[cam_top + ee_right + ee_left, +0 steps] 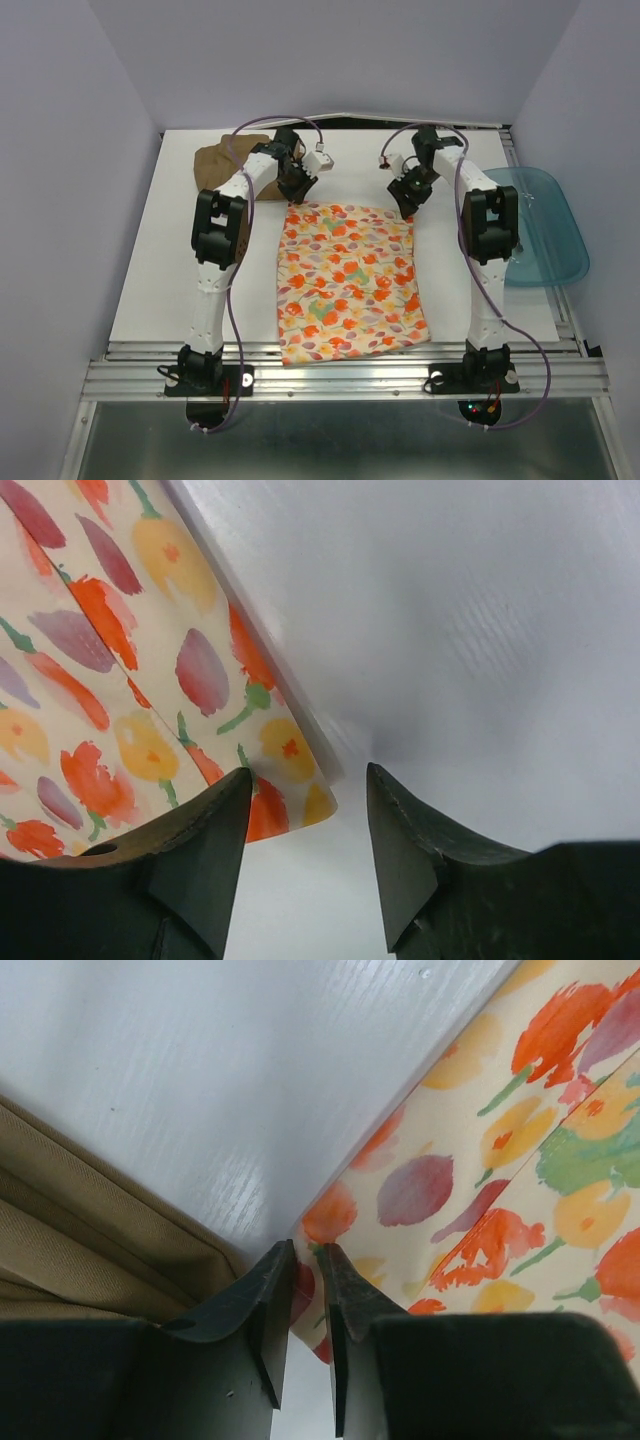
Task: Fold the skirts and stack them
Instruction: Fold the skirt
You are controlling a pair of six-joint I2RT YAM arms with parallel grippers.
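I am looking down at the leaf-print skirt (350,280), which is lying flat and smooth in the middle of the table (180,270) between the two arms. The tan skirt (215,160) is sitting bunched at the far left, near the print one's far left corner. I am reading both as light, limp cloth that is likely to sag and slide on the glossy white surface, so I am choosing the print skirt's two far corners as the places to pinch. The left fingers (250,1305) are standing narrow with the far left corner of the print between their tips; I cannot tell whether they are pinching it yet. The right fingers (205,850) are standing wide, straddling the far right corner and gripping nothing. I am seeing bare table beyond the far hem and along the left side, but the teal tub (545,225) is crowding the right edge, close to the right arm.
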